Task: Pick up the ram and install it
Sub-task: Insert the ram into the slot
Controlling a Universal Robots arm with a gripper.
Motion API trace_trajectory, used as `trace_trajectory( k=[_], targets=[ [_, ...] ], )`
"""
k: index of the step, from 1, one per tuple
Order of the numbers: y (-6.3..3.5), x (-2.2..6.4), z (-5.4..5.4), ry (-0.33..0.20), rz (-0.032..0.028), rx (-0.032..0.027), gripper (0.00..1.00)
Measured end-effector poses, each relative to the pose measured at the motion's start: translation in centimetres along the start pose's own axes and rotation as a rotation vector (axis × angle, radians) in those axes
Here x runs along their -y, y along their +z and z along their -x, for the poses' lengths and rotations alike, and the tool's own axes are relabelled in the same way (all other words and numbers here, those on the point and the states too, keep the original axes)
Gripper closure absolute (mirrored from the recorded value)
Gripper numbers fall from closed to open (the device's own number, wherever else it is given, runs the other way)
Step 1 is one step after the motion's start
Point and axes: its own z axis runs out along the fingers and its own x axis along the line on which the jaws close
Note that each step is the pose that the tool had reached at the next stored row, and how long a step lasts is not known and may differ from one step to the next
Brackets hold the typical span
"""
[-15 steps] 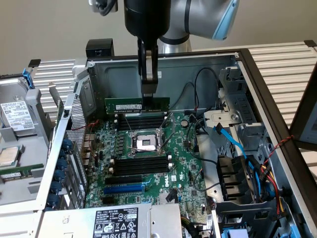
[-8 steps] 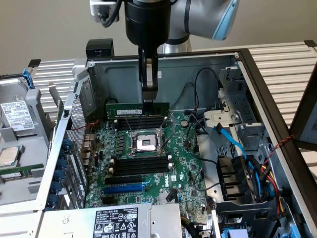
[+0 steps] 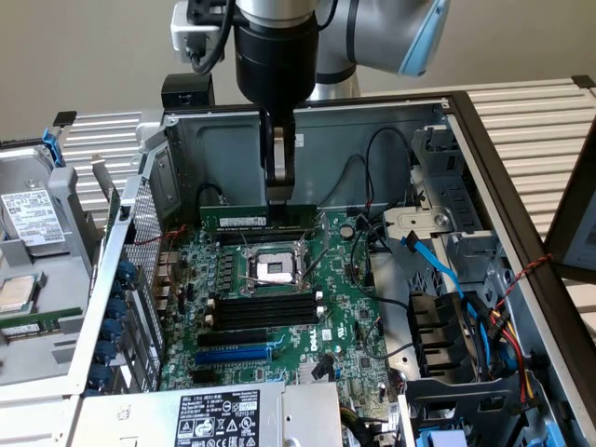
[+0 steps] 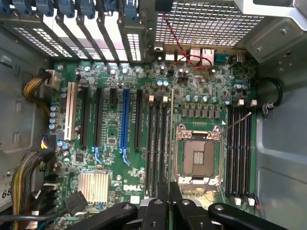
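The gripper is nearly closed, its fingers pinched narrowly on the ram. It grips the stick's top edge a little toward the exterior view's right of the white sticker. The ram stands on its long edge, level, in the air above the motherboard, in line with the near side of the CPU socket, by the near bank of slots. Its bottom edge does not touch a slot yet.

In the wrist view the gripper fingers meet around a thin pale line running away from them. This is probably the ram seen edge-on. It lies in line with the slots next to the CPU socket. The second bank of slots lies on the socket's other side, well apart from the ram.

The arm comes down from above into the open case. Its black wrist section is vertical and the fingers point straight down at the board.
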Motion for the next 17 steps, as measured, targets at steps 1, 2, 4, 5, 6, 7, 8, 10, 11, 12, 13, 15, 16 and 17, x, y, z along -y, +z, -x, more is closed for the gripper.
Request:
trace_trajectory(
  k=[1, 2, 4, 5, 6, 7, 8, 10, 11, 12, 13, 15, 16, 17],
  targets=[
    [0.18, -0.03, 0.0, 0.000, 0.0000, 0.0001, 0.87],
    [0.37, -0.03, 0.0, 0.000, -0.0001, 0.0001, 0.87],
    [0.73, -0.02, -0.1, 0.000, 0.0000, 0.0000, 0.87],
    [0.91, -0.01, -0.1, 0.000, 0.0000, 0.0000, 0.87],
    [1.09, 0.00, -0.1, 0.000, 0.0000, 0.0000, 0.87],
    [1.27, 0.02, -0.2, 0.000, -0.0001, 0.0001, 0.87],
    [1.45, 0.03, -0.2, 0.000, 0.0000, 0.0001, 0.87],
    [1.82, 0.05, -0.4, 0.000, 0.0000, 0.0000, 0.87],
    [1.99, 0.05, -0.4, 0.000, 0.0000, 0.0000, 0.87],
    [2.17, 0.06, -0.5, 0.000, 0.0000, 0.0001, 0.87],
    [2.35, 0.08, -0.6, 0.000, 0.0000, 0.0001, 0.87],
    [2.71, 0.09, -0.7, 0.000, 0.0000, 0.0000, 0.87],
    [2.89, 0.11, -0.8, 0.000, -0.0001, 0.0001, 0.87],
    [3.07, 0.11, -0.9, 0.000, 0.0000, 0.0000, 0.87]
  ],
)
